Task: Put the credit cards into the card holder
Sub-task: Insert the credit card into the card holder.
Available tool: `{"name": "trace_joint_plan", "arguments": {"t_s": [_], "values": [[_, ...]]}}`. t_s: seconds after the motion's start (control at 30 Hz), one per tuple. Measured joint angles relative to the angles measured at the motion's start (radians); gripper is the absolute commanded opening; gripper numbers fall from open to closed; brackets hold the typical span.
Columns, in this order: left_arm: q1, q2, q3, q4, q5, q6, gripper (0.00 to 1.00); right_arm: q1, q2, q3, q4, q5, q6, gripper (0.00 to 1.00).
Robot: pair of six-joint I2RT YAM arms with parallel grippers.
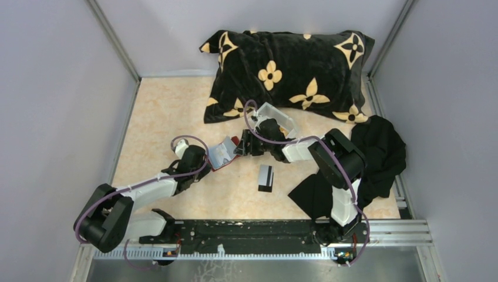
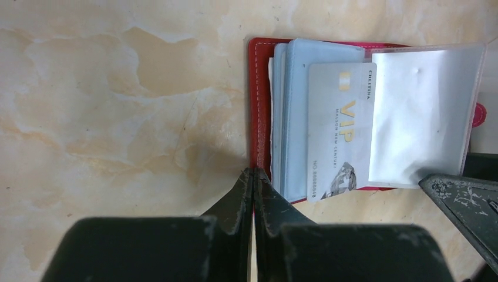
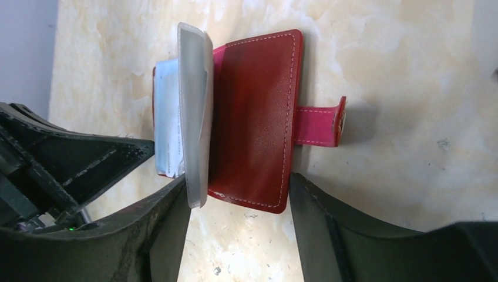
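Marbled table, pillow, black cloth, black card, card holder

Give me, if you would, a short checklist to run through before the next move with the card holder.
1. Hold: the left gripper is shut on the card holder at its red edge: ok.
2. Access: the card holder lies open, clear pockets exposed: ok.
3. Free hand: the right gripper is open, straddling the holder's cover without clamping it: ok.
4. VIP card fully seated in a pocket: cannot tell; most of it shows beside the top clear pocket.
5. All cards in: not ok; the black card lies apart on the table.
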Motion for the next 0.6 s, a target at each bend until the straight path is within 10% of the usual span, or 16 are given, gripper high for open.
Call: {"name": "trace_joint_plan", "arguments": {"t_s": [0.6], "values": [[0.0, 0.001, 0.0, 0.003, -0.002, 0.003, 0.06, -0.007, -0.042, -0.176, 0.236, -0.058, 0.156, 0.68]]}}
